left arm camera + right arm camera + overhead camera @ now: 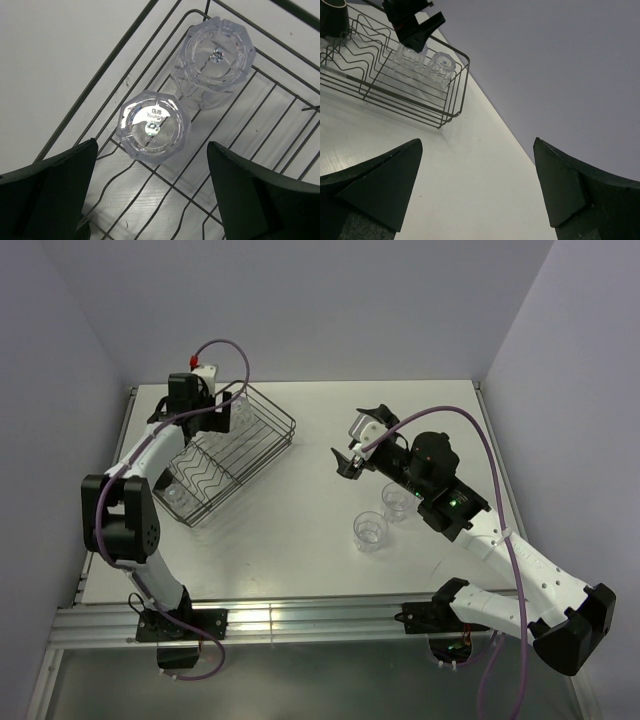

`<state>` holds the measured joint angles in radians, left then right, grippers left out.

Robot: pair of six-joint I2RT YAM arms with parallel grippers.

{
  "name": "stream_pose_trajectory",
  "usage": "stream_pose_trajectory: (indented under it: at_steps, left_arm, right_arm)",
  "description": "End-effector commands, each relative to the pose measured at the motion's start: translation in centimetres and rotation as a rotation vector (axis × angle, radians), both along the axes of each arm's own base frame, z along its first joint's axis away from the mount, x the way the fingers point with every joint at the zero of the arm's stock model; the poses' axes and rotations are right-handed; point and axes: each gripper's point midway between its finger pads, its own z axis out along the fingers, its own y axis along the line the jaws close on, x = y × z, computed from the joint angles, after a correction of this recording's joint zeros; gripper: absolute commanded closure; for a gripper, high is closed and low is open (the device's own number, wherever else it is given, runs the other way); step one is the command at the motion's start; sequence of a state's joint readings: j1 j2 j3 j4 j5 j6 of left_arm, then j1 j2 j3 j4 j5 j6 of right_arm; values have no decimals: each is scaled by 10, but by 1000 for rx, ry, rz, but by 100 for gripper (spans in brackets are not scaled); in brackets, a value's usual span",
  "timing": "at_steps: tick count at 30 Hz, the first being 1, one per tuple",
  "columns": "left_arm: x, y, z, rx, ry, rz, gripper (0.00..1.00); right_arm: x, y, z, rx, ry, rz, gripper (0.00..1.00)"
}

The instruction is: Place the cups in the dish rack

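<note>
The black wire dish rack (250,452) sits at the table's back left. Two clear ribbed tumblers stand upside down in its far corner; the left wrist view shows one (152,127) and the other (215,60). My left gripper (222,408) hovers open and empty just above them (150,200). Another tumbler (175,494) shows at the rack's near-left end. Two more tumblers (370,530) (397,500) stand upright on the table by my right arm. My right gripper (352,440) is open and empty above the table, right of the rack (480,185). A dark mug (331,19) is in the rack.
The right wrist view shows the rack (445,107), the two inverted tumblers (407,57) (440,67) and the left gripper (412,22) over them. Grey walls close the table at the back and sides. A metal rail (300,620) runs along the near edge.
</note>
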<state>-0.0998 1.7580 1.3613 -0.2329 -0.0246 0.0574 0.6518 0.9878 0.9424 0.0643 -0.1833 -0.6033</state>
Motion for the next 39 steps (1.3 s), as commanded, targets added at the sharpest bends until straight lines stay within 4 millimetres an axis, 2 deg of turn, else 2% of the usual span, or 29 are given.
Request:
stream_pose_trajectory:
  at_steps: [1,3,4,6,7,8,9,10,11,12,13,14,15,16,17,18,19,20,21,22,23,24,26,27,32,36,39]
  left_arm:
    - [-9,-5,66,-37,-128,-6,1]
    - [-14,-9,87,-50,-159,-32,1]
    - [-19,-14,109,-63,-197,-63,1]
    - [-28,-20,127,-73,-229,-96,1]
    - [-38,-22,146,-75,-271,-118,1]
    - [-47,-32,148,-78,-279,-184,1]
    - [-55,-35,157,-82,-305,-210,1]
    - [-67,-38,181,-83,-378,-232,1]
    - [-76,-46,174,-79,-376,-276,1]
    - [-83,-48,179,-77,-394,-296,1]
    - [-94,-51,190,-73,-428,-318,1]
    - [-100,-56,182,-67,-415,-346,1]
    - [-105,-58,181,-68,-409,-361,1]
    - [-110,-60,181,-71,-407,-378,1]
    - [-116,-61,172,-75,-374,-391,1]
    - [-122,-66,168,-89,-361,-424,1]
    - [-128,-70,164,-98,-346,-447,1]
    - [-132,-73,159,-104,-330,-468,2]
    - [-141,-81,153,-124,-301,-513,2]
    - [-146,-85,152,-132,-291,-536,3]
    - [-152,-91,148,-146,-276,-558,4]
    - [-156,-93,145,-156,-262,-569,4]
    - [-165,-103,146,-189,-252,-621,5]
    - [-168,-106,146,-198,-245,-633,5]
    - [-175,-119,142,-256,-203,-678,7]
    - [-173,-122,134,-261,-186,-670,8]
    - [-171,-123,132,-269,-182,-665,8]
  right_arm:
    - [-1,-8,23,41,-33,-26,0]
    - [3,-12,17,35,-10,-43,0]
    - [5,-14,15,40,10,-51,0]
    - [13,-21,6,29,58,-81,0]
    - [16,-25,5,33,85,-94,0]
    - [18,-28,3,30,104,-103,0]
    - [19,-32,-8,7,150,-110,0]
    - [26,-38,-9,1,177,-120,0]
    - [29,-41,-12,-3,202,-129,0]
    - [28,-46,-26,-35,265,-139,0]
    - [32,-54,-18,-24,281,-159,0]
    - [39,-56,-28,-44,324,-174,0]
    - [38,-61,-41,-78,388,-186,0]
    - [42,-66,-36,-87,397,-199,0]
    - [50,-73,-48,-110,446,-217,0]
    - [46,-80,-64,-155,524,-224,0]
    - [49,-86,-60,-183,531,-228,0]
    - [52,-97,-67,-204,571,-245,0]
    - [49,-105,-95,-268,688,-256,0]
    - [52,-112,-95,-305,702,-258,0]
    - [52,-118,-104,-335,746,-257,0]
    - [45,-129,-129,-380,870,-250,0]
    - [46,-139,-139,-415,932,-237,0]
    - [41,-146,-156,-446,1018,-234,0]
    - [34,-160,-189,-526,1078,-215,3]
    - [34,-165,-210,-559,1088,-226,16]
    - [32,-167,-222,-574,1119,-224,19]
